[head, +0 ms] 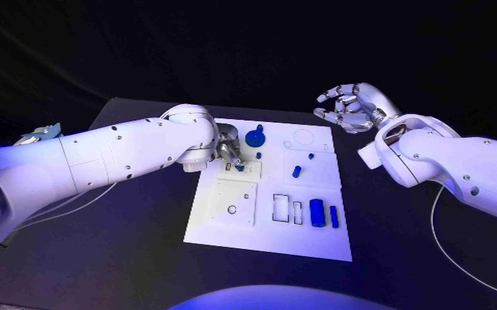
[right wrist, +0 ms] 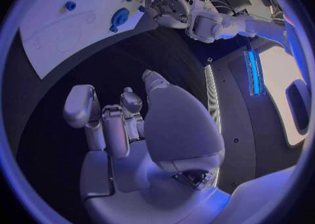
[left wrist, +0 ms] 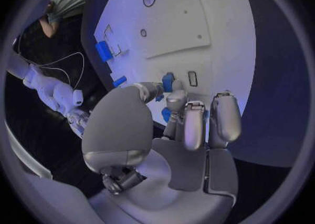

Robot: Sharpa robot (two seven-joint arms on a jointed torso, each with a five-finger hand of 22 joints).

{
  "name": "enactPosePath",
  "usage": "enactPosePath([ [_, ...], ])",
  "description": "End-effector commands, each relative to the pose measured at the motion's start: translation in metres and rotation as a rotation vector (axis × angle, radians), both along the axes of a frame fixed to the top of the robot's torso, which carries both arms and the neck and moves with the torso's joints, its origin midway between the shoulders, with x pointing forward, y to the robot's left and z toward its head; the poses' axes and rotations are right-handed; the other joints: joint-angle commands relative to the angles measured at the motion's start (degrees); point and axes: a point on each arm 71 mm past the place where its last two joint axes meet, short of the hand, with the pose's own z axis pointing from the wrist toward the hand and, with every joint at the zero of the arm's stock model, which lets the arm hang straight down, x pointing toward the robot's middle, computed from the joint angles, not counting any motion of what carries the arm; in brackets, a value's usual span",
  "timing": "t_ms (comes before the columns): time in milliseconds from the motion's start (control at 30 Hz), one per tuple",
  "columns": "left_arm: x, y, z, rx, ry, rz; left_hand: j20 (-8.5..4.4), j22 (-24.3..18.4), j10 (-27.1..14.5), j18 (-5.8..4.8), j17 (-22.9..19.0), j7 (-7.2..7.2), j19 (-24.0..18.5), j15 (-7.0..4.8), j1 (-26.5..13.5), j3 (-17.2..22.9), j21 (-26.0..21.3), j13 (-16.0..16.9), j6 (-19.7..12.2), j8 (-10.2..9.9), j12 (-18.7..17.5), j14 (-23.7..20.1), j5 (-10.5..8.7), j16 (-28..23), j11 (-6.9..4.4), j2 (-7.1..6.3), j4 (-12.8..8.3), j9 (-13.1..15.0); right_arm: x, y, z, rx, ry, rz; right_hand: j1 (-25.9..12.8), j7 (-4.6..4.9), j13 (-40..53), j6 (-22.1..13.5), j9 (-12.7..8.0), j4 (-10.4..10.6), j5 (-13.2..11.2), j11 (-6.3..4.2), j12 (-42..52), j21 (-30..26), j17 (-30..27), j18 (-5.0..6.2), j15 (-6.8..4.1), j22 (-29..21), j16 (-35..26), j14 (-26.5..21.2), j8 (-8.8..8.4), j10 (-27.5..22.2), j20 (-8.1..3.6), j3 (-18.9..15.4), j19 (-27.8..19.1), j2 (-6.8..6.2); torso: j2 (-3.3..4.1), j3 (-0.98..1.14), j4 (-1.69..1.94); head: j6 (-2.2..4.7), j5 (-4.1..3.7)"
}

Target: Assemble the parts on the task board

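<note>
The white task board lies in the middle of the black table. My left hand is low over the board's far left part. Its fingertips pinch a small blue part, which shows under the fingers. A round blue part sits just beyond that hand. Two small blue parts stand mid-board. Two blue blocks lie near the slots at the board's near right. My right hand hovers beyond the board's far right corner, fingers apart and holding nothing.
Rectangular cut-outs and a round hole mark the board's near half. A white cable runs over the table at the right. In the right wrist view, black table lies below the right hand.
</note>
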Motion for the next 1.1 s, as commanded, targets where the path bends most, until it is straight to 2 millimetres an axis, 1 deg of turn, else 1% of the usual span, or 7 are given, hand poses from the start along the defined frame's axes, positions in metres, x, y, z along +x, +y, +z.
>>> enactPosePath([
  [33, -0.0005, -0.0012, -0.0009, 0.019, 0.009, -0.012, -0.12, -0.02, 0.51, -0.97, 6.61, 0.14, 0.3, -0.49, -0.49, 12.63, 0.3, 0.04, 0.45, 0.17, 0.32, 4.01, 0.13, 0.25, 0.08, 0.02, -12.3, 0.11, -0.0007, 0.0015, 0.0004, -0.007, -0.015, 0.013, -0.25, 0.54, -0.05, -0.26, -0.05, 0.0, 0.38, 0.02, -0.32, -0.26, 3.14, 0.78, -0.51, -0.08, -0.35, 2.82, 0.26, -0.32, 0.01, 0.33, -0.58, -0.19, 0.0, -0.05, 0.07, 0.01, 0.07],
  [133, -0.0002, -0.0019, -0.0011, 0.019, 0.009, -0.012, -0.13, -0.02, 0.51, -0.97, 6.6, 0.14, 0.3, -0.5, -0.53, 12.66, 0.3, -0.01, 0.46, 0.17, 0.29, 4.0, 0.17, 0.25, 0.07, 0.01, -12.32, 0.12, -0.0007, 0.0015, 0.0001, -0.007, -0.014, 0.014, -0.25, 0.54, -0.05, -0.26, -0.05, 0.0, 0.38, 0.02, -0.32, -0.26, 3.14, 0.78, -0.51, -0.08, -0.35, 2.82, 0.26, -0.32, 0.01, 0.33, -0.58, -0.19, 0.03, -0.07, 0.05, -0.06, 0.13],
  [300, 0.0001, -0.0031, -0.0017, 0.021, 0.012, -0.015, -0.13, -0.02, 0.51, -0.97, 6.6, 0.14, 0.3, -0.5, -0.53, 12.66, 0.3, -0.01, 0.46, 0.17, 0.29, 4.0, 0.17, 0.25, 0.07, 0.01, -12.32, 0.12, -0.0009, 0.0017, -0.0001, -0.008, -0.015, 0.014, -0.25, 0.54, -0.05, -0.26, -0.05, 0.0, 0.38, 0.02, -0.32, -0.26, 3.14, 0.78, -0.51, -0.08, -0.35, 2.82, 0.26, -0.32, 0.01, 0.33, -0.58, -0.19, -0.01, 0.02, -0.09, -0.3, 0.19],
  [367, 0.0, -0.0036, -0.0021, 0.022, 0.013, -0.016, -0.13, -0.04, 0.57, -0.97, 6.6, 0.12, 0.29, -0.51, -0.59, 12.7, 0.29, 0.08, 0.49, 0.18, 0.35, 4.01, 0.22, 0.25, 0.06, -0.02, -12.35, 0.14, -0.001, 0.0018, -0.0001, -0.008, -0.015, 0.015, -0.25, 0.54, -0.05, -0.26, -0.05, 0.0, 0.38, 0.02, -0.32, -0.26, 3.14, 0.78, -0.51, -0.08, -0.35, 2.82, 0.26, -0.32, 0.01, 0.33, -0.58, -0.19, 0.01, 0.02, -0.11, -0.16, 0.12],
  [567, -0.0006, -0.0051, -0.003, 0.026, 0.021, -0.024, -0.16, -0.05, 0.7, -0.97, 6.66, 0.08, 0.29, -0.54, -0.82, 12.82, 0.29, 0.19, 0.59, 0.22, 0.42, 4.02, 0.45, 0.28, 0.02, -0.12, -12.45, 0.21, -0.0012, 0.0018, -0.0004, -0.01, -0.016, 0.016, -0.25, 0.54, -0.05, -0.26, -0.05, 0.0, 0.38, 0.02, -0.32, -0.26, 3.14, 0.78, -0.51, -0.08, -0.35, 2.82, 0.26, -0.32, 0.01, 0.33, -0.58, -0.19, 0.01, 0.04, -0.03, -0.3, 0.0],
  [767, -0.0013, -0.0066, -0.0043, 0.031, 0.038, -0.031, -0.25, -0.09, 0.9, -0.96, 6.68, -0.08, 0.31, -0.66, -1.92, 13.2, 0.26, 0.02, 0.88, 0.36, 0.29, 4.03, 1.47, 0.31, -0.11, -0.24, -12.6, 0.46, -0.0024, 0.0024, -0.0005, -0.009, -0.016, 0.02, -0.37, 0.53, -0.19, -0.25, -0.12, 0.03, 0.38, 0.0, -0.41, -0.44, 3.01, 0.81, -0.53, -0.19, -0.42, 2.78, 0.32, -0.34, -0.01, 0.41, -0.66, -0.25, -0.04, 0.04, 0.0, -0.44, -0.03],
  [1100, -0.0001, -0.0088, -0.0059, 0.033, 0.052, -0.031, -0.45, 0.09, 1.63, -1.01, 7.03, -0.57, 0.5, -0.89, -4.2, 12.37, 0.24, 0.33, 1.44, 0.74, 0.49, 4.12, 1.15, 0.49, -0.45, 0.02, -11.93, 0.95, -0.0032, 0.0028, -0.001, -0.008, -0.012, 0.021, -0.4, 0.52, -0.21, -0.25, -0.13, 0.03, 0.38, 0.0, -0.42, -0.47, 2.94, 0.82, -0.54, -0.21, -0.45, 2.76, 0.33, -0.33, -0.02, 0.42, -0.67, -0.26, -0.02, 0.02, -0.06, -0.53, -0.02],
])
